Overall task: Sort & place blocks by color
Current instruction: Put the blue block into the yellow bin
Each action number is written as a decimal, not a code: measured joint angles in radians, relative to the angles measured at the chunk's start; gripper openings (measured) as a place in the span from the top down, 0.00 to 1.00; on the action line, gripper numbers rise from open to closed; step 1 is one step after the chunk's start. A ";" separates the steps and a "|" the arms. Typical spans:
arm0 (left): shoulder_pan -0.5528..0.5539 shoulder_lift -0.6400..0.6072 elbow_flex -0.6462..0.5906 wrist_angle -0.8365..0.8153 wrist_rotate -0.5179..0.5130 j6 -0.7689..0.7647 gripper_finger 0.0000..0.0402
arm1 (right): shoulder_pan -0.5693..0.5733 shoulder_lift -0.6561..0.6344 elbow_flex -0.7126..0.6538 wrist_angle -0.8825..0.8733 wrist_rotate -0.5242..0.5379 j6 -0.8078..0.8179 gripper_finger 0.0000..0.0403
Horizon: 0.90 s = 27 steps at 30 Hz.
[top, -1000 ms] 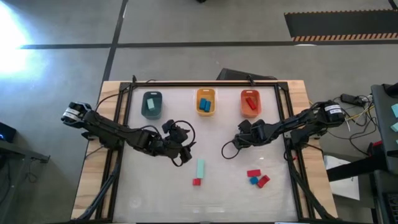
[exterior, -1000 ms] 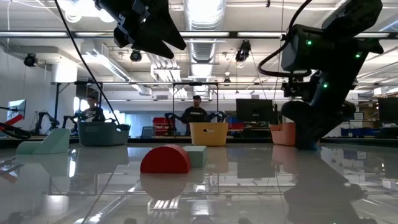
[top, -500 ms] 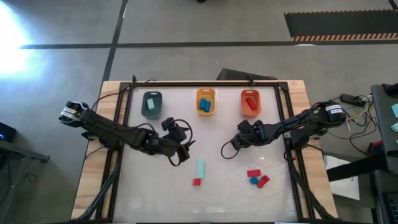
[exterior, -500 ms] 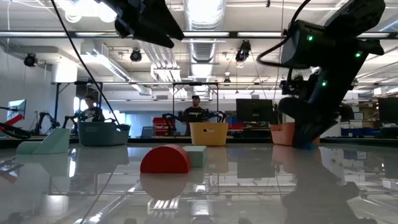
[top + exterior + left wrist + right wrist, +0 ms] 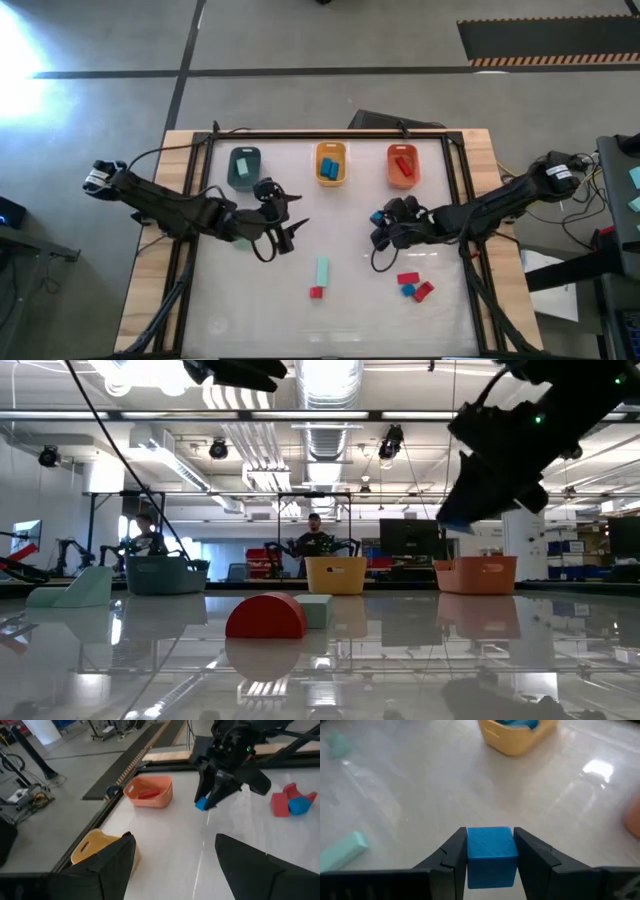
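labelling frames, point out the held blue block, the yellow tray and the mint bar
blue block (image 5: 490, 854): right wrist view, front face, between the fingers
yellow tray (image 5: 331, 178): high view, near rim
mint bar (image 5: 322, 271): high view, middle

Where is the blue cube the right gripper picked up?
The blue cube sits between the right gripper's fingers, above the table's right-center, below the orange-red tray.

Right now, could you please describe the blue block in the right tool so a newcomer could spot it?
Find the right arm over the table's right half. Its right tool is shut on the blue block, lifted off the table. Unlike the other blue block lying among red ones, this cube is held.
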 joint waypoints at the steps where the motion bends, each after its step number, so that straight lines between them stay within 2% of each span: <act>1: 0.000 -0.003 0.000 -0.001 0.000 0.006 0.36 | 0.000 -0.001 0.000 0.020 0.001 -0.008 0.71; 9: 0.000 -0.004 0.000 0.000 -0.006 0.051 0.36 | -0.002 0.034 0.000 0.120 0.040 -0.081 0.71; 13: 0.000 -0.004 0.016 0.053 -0.010 0.126 0.36 | -0.028 0.089 0.000 0.281 0.054 -0.194 0.71; 16: 0.000 -0.020 0.025 0.135 -0.011 0.211 0.36 | -0.081 0.130 0.008 0.452 0.021 -0.286 0.71; 19: 0.000 -0.041 0.006 0.171 -0.012 0.249 0.36 | -0.167 0.165 0.063 0.525 -0.088 -0.365 0.71; 27: 0.003 -0.094 -0.072 0.245 -0.027 0.284 0.36 | -0.456 0.253 0.300 0.444 -0.435 -0.543 0.71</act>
